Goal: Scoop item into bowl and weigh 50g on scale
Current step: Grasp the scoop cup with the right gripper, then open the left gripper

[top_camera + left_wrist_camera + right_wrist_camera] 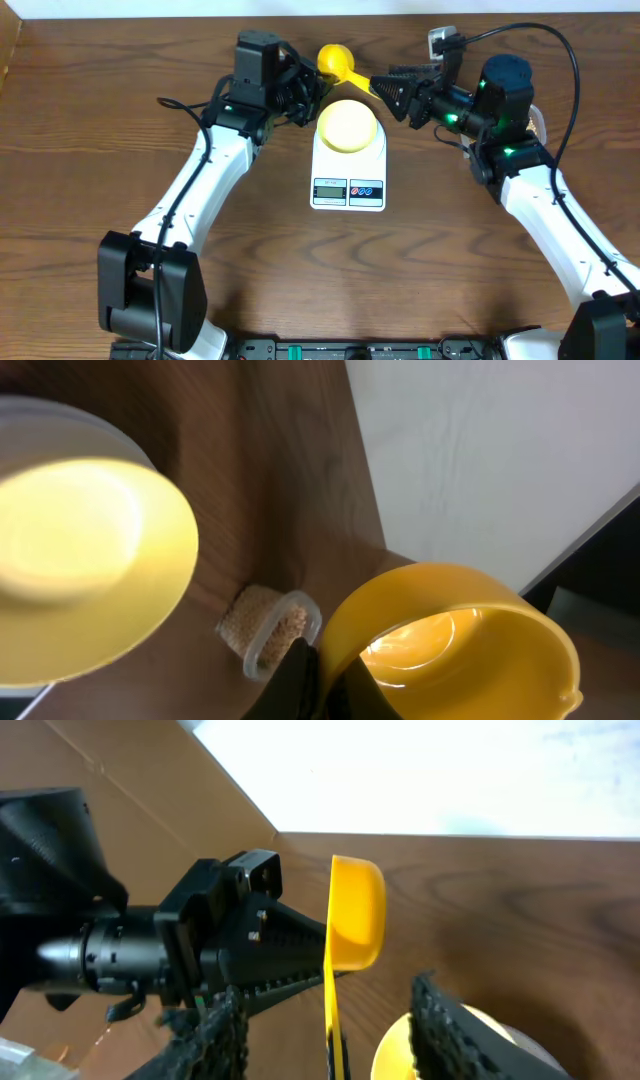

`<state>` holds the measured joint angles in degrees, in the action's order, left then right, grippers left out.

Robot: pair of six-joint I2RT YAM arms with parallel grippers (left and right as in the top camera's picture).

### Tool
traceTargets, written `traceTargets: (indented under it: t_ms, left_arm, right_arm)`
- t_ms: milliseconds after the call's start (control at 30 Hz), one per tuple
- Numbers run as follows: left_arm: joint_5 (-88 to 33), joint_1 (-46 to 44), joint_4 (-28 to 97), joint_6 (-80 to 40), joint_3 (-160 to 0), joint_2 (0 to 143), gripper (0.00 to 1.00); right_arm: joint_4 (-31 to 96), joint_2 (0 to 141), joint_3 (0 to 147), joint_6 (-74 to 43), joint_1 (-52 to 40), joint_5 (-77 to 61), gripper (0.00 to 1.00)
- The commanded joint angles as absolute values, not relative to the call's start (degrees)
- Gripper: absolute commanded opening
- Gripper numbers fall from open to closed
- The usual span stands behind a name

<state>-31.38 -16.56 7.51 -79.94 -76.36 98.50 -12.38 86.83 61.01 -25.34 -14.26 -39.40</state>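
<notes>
The pale yellow bowl [347, 125] sits on the white scale [347, 178] at mid-table. Just behind it hangs a bright yellow scoop [333, 60], its handle running right. My left gripper [303, 95] is shut on the rim of the scoop's cup [450, 650], black fingers [305, 675] pinching the wall. My right gripper [328, 995] straddles the scoop's thin handle [330, 1010], jaws open, with a gap on each side. The cup looks bare inside. Tan beans [258, 618] lie in a clear tub beyond the scoop. The bowl [80, 560] appears bare too.
The scale's display and two buttons [347, 189] face the table's front edge. Both arms reach in from the front corners and meet behind the scale. A light wall [420, 770] borders the table's far edge.
</notes>
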Motion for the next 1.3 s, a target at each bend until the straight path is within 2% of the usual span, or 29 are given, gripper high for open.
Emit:
traceTargets:
  t_ms: [0,233,400,467,1267]
  left_arm:
    - [-32.29,-18.06,7.57,-80.49,-76.77,97.62,0.07]
    - [-34.52,-18.37,7.57,-80.47,-76.77,97.62,0.07]
    - [-34.54,-18.46,7.60,-80.47,-76.77,97.62,0.08]
    - [-34.54,-18.65,7.60,-80.47,-76.77,97.62,0.07]
    - [-34.48,-19.38,7.20,-80.47,-76.77,97.62,0.07]
  right_arm:
    - [-10.92,87.57,62.13,-26.33,-15.77,-35.24,0.43]
    - [-10.07,87.59,62.13,-26.15,-16.60,-33.91,0.40]
    - [-9.76,87.66,62.13,-26.11,-16.60,-33.76,0.24]
    - [-9.63,87.66,62.13,-26.11,-16.60,-33.76,0.21]
    - [-8.03,87.66,62.13,-26.06,-17.91,-35.05,0.11]
